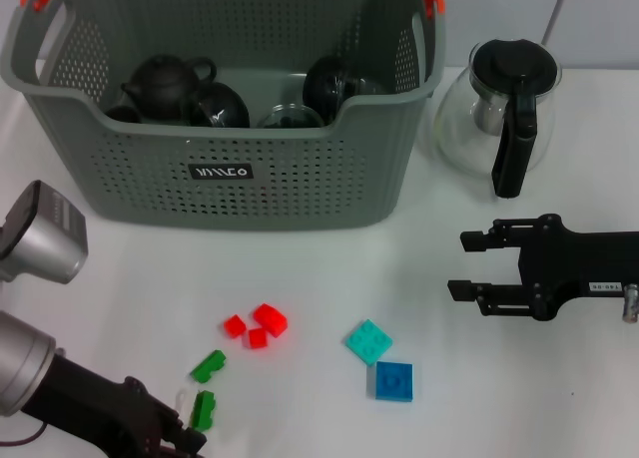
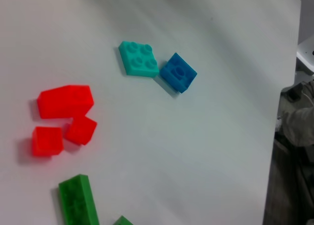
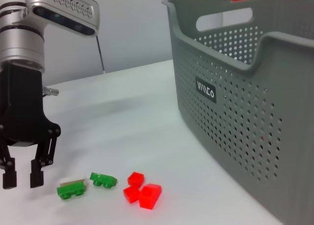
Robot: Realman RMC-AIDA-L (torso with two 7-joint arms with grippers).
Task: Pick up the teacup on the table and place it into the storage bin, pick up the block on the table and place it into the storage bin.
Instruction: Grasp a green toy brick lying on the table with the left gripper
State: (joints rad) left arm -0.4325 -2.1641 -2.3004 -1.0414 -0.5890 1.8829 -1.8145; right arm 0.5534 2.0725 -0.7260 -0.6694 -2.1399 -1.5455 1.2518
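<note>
While the storage bin (image 1: 225,129) stands at the far edge of the white table (image 1: 329,268), toward its left corner, several dark teapots and teacups (image 1: 222,106) are seen lying inside it, along its near wall. A glass pot (image 1: 499,109) with a black lid and handle is set just beside the bin's right wall, near the far right corner of the table.

Loose building blocks are scattered across the near middle of the table. Three red blocks (image 1: 257,326) are clustered together, touching or almost touching. Two green blocks (image 1: 206,386) are found nearer the front edge, left of the red ones, with a small pale piece between them. A teal block (image 1: 368,340) and a blue block (image 1: 393,380) are placed to the right of the red cluster, corner against corner.

The left gripper (image 3: 19,178) is held low over the table by the near left corner, just beside the green blocks; its fingers are spread and nothing is pinched between them. The right gripper (image 1: 463,264) is held above the table toward the right edge, in front of the glass pot, its jaws spread wide and nothing held, well apart from the blocks.
</note>
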